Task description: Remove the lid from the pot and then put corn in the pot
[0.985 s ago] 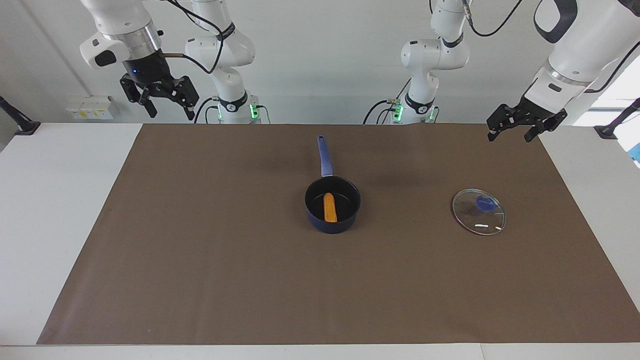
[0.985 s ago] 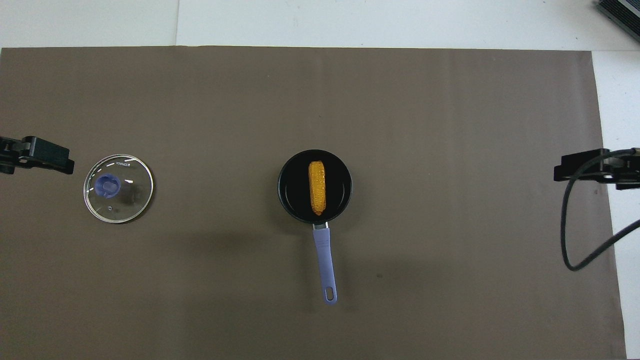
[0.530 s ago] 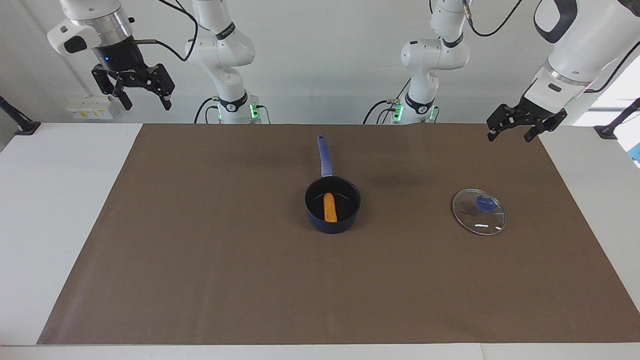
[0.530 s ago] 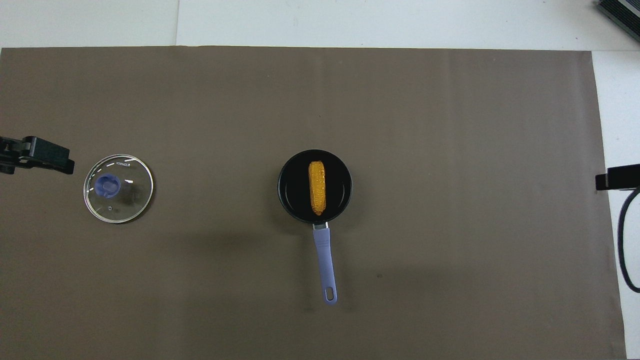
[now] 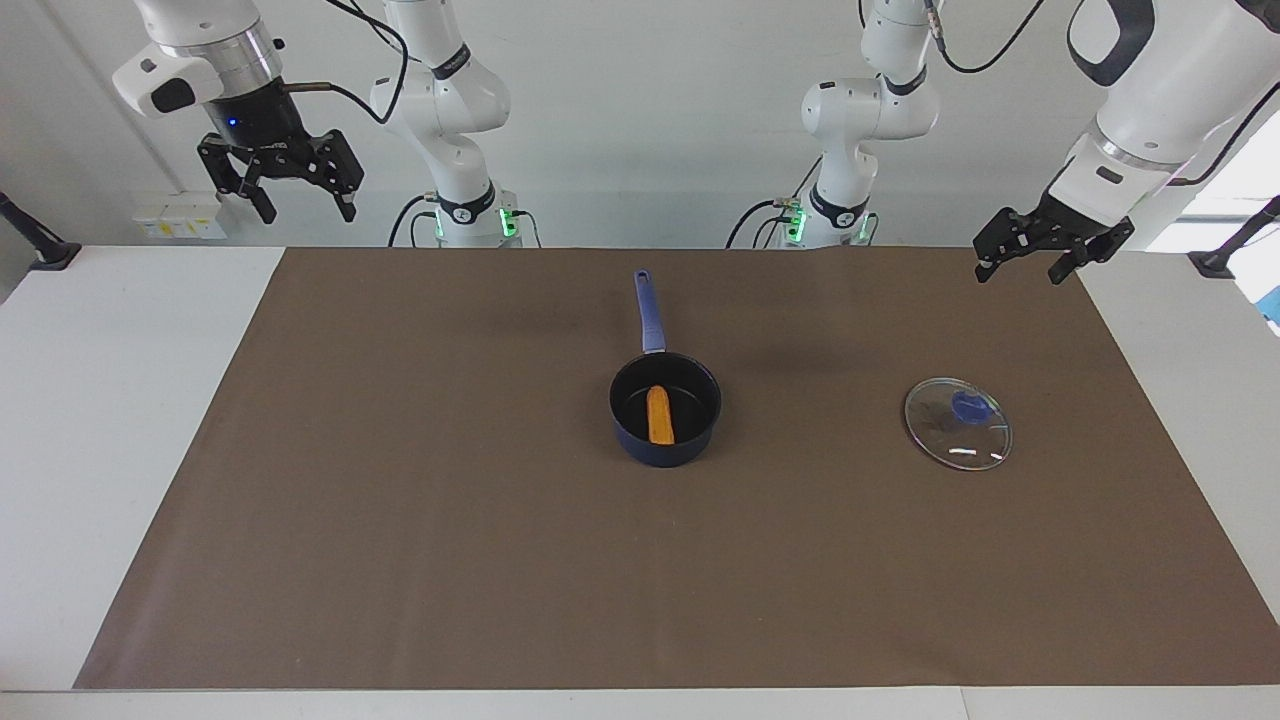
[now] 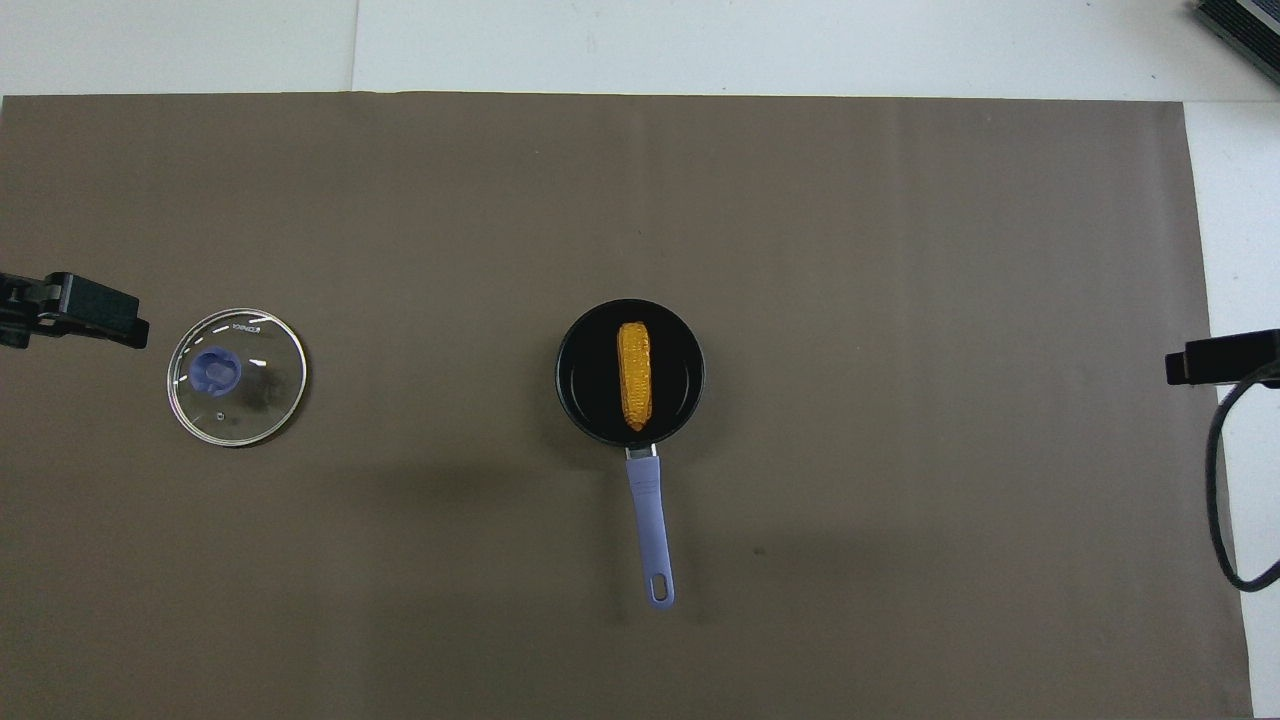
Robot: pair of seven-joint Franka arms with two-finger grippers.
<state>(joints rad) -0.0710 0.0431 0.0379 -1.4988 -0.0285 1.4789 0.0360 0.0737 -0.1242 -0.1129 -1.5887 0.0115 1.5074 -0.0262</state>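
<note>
The right gripper (image 5: pixel 296 189), fingers spread and holding nothing, has swung up and out toward its own end of the table over the last second, then eased back a touch toward the middle; it now hangs high over the mat's (image 5: pixel 400 520) right-hand edge. That retreat reads as the arm clearing away after its drop. The left gripper (image 5: pixel 1030 258) has not shifted: it hovers, jaws apart and empty, over the middle of the mat's edge at the left arm's end, its fingers pointing almost straight down.

In the overhead view, the pot (image 6: pixel 630 372) sits at the mat's centre with its blue handle (image 6: pixel 649 520) running toward six o'clock, toward the robots. The corn cob (image 6: pixel 634 374) lies inside on the black base, lengthwise from twelve to six. The glass lid (image 6: pixel 237 376) rests flat on the mat at nine o'clock from the pot, well apart from it, blue knob (image 6: pixel 214 371) up.

With the lid off and the corn in the pot, the task looks complete; both arms appear to be parking.
</note>
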